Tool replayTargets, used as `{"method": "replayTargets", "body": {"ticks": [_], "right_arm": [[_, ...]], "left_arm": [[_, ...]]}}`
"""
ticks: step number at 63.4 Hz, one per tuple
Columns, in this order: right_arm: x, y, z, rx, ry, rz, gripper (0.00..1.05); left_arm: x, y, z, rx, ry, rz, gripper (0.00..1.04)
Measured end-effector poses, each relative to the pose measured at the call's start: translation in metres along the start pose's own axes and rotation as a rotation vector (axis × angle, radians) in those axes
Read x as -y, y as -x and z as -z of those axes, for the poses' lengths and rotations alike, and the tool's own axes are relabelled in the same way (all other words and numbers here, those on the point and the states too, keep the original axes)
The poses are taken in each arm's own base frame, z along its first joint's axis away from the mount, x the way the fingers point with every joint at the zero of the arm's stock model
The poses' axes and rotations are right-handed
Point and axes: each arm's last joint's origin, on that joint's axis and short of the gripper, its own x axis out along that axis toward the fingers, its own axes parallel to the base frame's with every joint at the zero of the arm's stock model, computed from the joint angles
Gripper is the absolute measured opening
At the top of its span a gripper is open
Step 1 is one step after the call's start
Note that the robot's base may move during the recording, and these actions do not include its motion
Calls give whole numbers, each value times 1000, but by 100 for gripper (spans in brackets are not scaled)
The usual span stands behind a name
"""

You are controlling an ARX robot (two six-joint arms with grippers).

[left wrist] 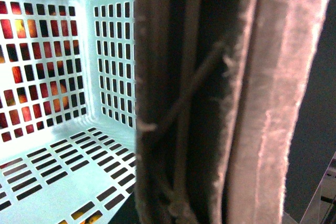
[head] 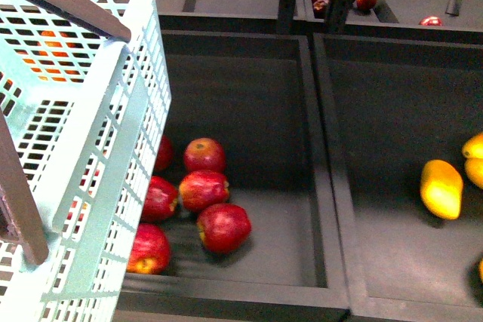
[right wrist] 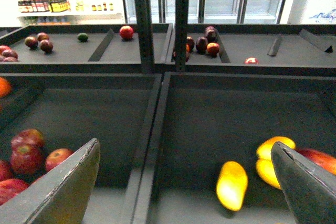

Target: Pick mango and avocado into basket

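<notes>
My right tool [right wrist: 184, 144] points forward across the bins toward the back shelf, its fingers [right wrist: 63, 192] spread wide with nothing between them. The mango [right wrist: 231, 184] lies on the right bin's floor just ahead of it, beside other yellow fruit [right wrist: 273, 148]. The front camera puts that mango at 3 o'clock and shows neither arm. The basket [head: 113, 148] fills 9 o'clock, tilted, with red apples [head: 204, 186] just beside it. The left wrist camera shows the basket's slotted floor, behind the brown handle [left wrist: 178, 103]. The left tool grips the basket's handle.
</notes>
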Motion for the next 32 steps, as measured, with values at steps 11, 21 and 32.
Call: {"method": "replayTargets", "body": {"ticks": [11,21,32], "right_arm": [[0,0,0,0,0,-10,96],[0,0,0,0,0,-6,96],[0,0,0,0,0,-3,96]], "left_arm": [[0,0,-2,23,0,-1,14],[0,0,-2,32,-10,1,14],[3,-10,-5,-200,-178,45,14]]}}
